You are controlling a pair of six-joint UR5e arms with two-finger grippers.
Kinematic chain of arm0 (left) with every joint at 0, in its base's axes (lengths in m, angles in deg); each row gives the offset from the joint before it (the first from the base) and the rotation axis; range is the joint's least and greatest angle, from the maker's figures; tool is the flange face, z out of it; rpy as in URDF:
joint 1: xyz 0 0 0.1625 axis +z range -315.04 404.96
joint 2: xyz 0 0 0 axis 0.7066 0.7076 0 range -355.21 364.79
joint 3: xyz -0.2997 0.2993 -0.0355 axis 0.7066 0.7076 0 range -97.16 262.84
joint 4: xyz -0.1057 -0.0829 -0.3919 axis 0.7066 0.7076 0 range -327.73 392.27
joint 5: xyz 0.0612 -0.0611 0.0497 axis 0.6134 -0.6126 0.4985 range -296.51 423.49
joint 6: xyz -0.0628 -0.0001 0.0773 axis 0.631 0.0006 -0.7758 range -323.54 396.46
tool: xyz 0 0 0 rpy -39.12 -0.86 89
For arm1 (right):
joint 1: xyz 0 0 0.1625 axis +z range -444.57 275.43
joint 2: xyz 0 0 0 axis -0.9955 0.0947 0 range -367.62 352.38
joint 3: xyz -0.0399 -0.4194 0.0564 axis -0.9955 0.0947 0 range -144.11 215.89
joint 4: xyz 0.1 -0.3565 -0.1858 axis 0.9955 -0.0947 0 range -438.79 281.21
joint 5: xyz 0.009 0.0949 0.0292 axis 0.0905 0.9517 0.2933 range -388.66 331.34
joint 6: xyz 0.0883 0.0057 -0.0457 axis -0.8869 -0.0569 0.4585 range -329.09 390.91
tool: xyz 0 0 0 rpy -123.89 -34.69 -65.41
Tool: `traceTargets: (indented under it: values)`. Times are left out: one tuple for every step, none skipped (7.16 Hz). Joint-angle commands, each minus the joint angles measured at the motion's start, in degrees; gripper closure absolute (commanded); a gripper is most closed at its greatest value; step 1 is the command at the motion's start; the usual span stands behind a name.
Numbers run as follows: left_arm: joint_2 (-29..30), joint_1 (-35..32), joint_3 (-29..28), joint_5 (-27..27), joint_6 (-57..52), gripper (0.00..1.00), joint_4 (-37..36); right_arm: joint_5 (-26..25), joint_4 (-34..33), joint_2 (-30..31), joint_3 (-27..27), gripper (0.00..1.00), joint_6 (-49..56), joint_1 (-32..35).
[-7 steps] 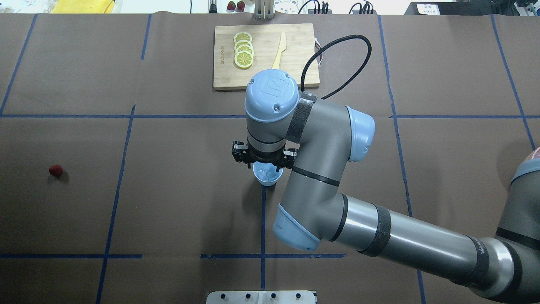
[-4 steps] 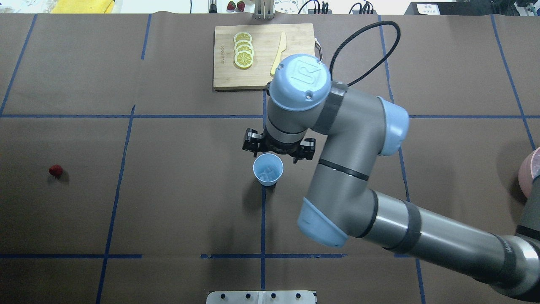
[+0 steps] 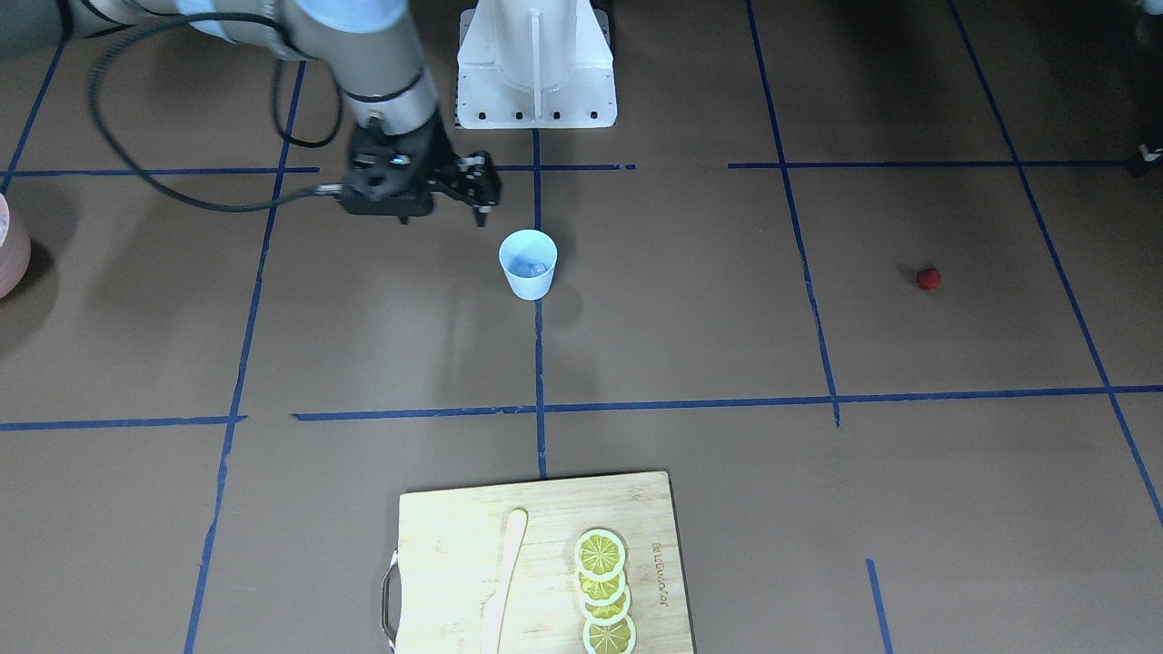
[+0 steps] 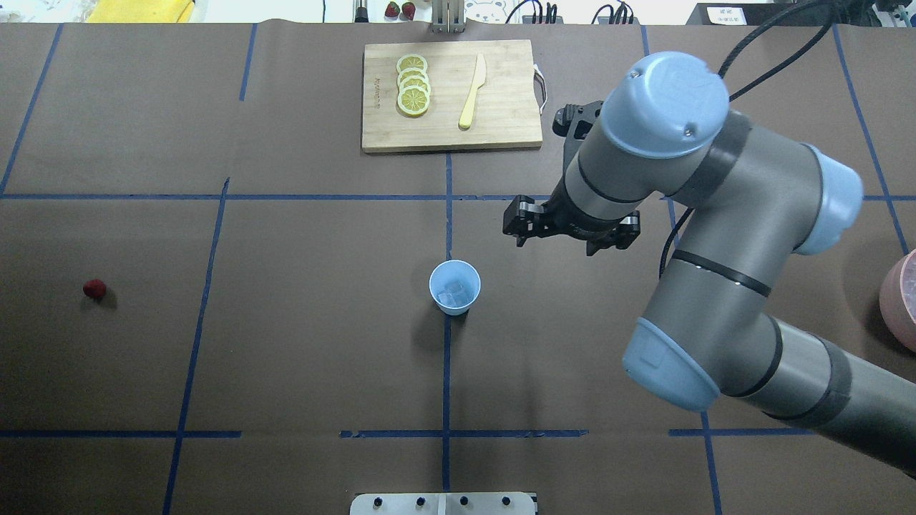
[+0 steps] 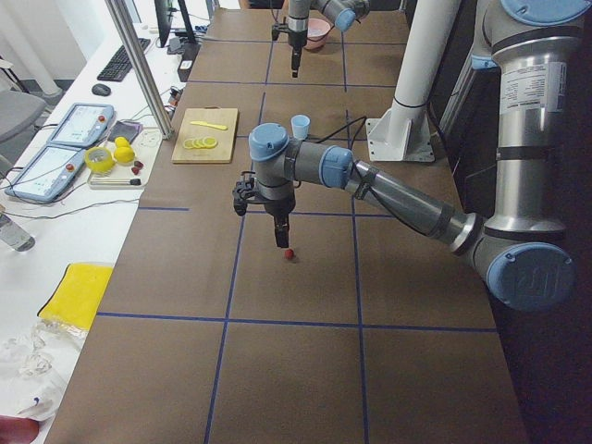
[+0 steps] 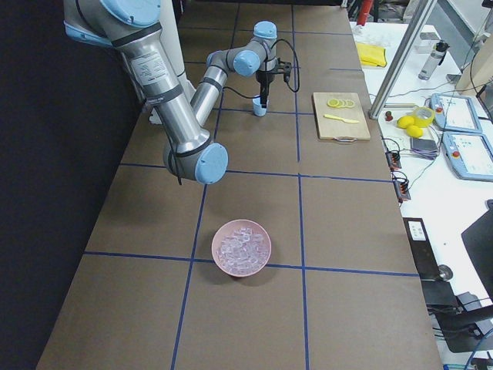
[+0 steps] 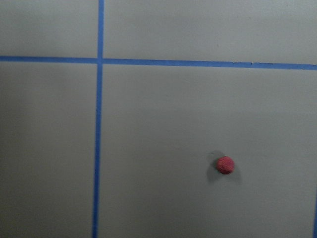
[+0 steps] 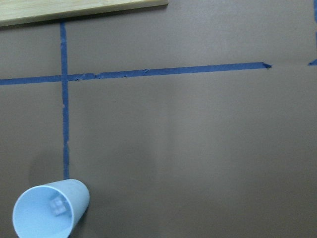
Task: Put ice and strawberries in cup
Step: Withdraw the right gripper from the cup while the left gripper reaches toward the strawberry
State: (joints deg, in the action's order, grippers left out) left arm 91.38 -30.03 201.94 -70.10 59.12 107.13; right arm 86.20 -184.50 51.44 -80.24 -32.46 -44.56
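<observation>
The light blue cup stands upright at the table's middle with ice at its bottom; both also show in the front view and the right wrist view. My right gripper is open and empty, raised, to the right of and beyond the cup. The strawberry lies alone at the far left and shows in the left wrist view. My left gripper shows in the exterior left view, just above the strawberry, and at the right edge of the front view; I cannot tell its state.
A pink bowl of ice pieces stands at the right edge. A wooden cutting board with lemon slices and a yellow knife lies at the back middle. Blue tape lines cross the brown table.
My right gripper has moved from directly over the cup to the right and back, staying open. The cup with ice in it now stands uncovered. The strawberry has not moved.
</observation>
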Motion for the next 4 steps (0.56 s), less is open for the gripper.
traceTargets:
  values:
    - [-2.6, 8.4, 0.3, 4.5, 13.9, 0.00, 10.8, 1.2, -0.7, 4.5, -1.6, 0.00, 10.0, 3.6]
    - [-2.8, 11.9, -0.1, 7.8, 21.0, 0.00, 15.5, 2.2, -0.6, 6.5, -2.4, 0.00, 11.6, 4.8]
    - [-5.4, 15.0, -0.4, 9.7, 24.0, 0.00, 20.9, 2.4, -0.6, 8.5, -3.4, 0.00, 13.3, 5.8]
    - [-6.2, 18.1, -1.5, 12.4, 29.0, 0.00, 25.9, 2.7, -0.6, 9.6, -4.0, 0.00, 13.6, 6.2]
